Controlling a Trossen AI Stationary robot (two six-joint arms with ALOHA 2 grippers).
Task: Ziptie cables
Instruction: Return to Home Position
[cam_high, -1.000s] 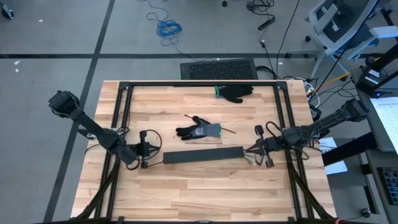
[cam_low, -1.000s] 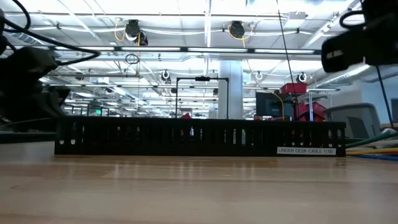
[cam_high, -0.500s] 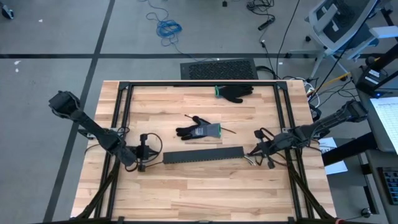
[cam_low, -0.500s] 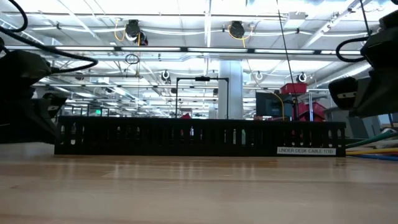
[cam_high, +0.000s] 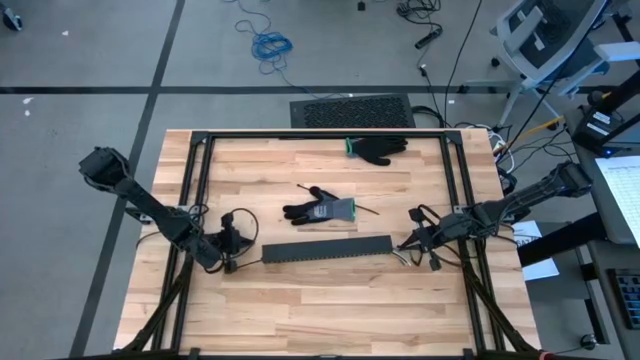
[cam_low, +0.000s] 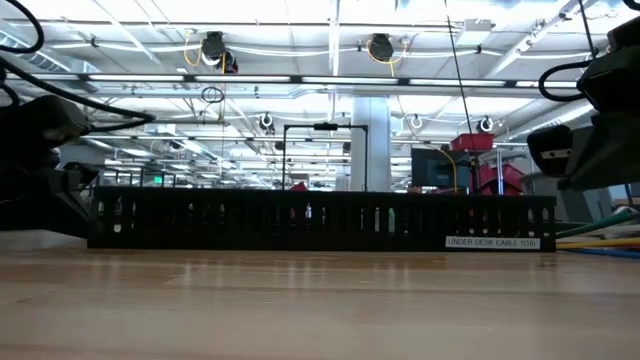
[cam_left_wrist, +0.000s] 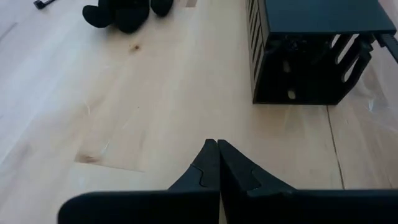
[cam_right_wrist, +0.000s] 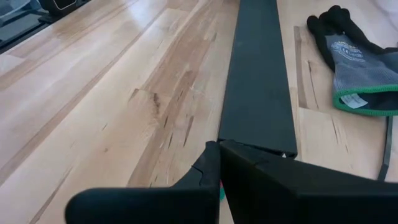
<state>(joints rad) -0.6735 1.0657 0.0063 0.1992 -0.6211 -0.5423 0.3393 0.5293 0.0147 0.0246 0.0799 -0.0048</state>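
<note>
A long black slotted channel (cam_high: 326, 250) lies flat on the wooden table, along its near side. My left gripper (cam_high: 242, 252) is shut and stands just off the channel's left end (cam_left_wrist: 311, 56), with bare wood between them. My right gripper (cam_high: 403, 246) is shut and slants down at the channel's right end (cam_right_wrist: 258, 140). A few pale wires of the cables (cam_high: 407, 259) show on the table under the right gripper. In the low view, coloured strands of the cables (cam_low: 605, 236) lie to the right of the channel. The rest of the cables is hidden. My right gripper's shut fingertips (cam_right_wrist: 214, 149) stand over the near edge of the channel's right end, slanting down from the table's right. I cannot tell whether they touch it. My left gripper touches nothing.
A black and grey glove (cam_high: 322, 210) lies just beyond the channel, with thin black strips beside it. A second black glove (cam_high: 378, 150) lies near the far edge. A black metal frame (cam_high: 325, 135) borders the table. Bare wood lies in front of the channel.
My right gripper has sunk and tipped downward toward the channel's right end, then held still. My left gripper has rolled a little about its own line without leaving its place. The channel has stayed where it was.
</note>
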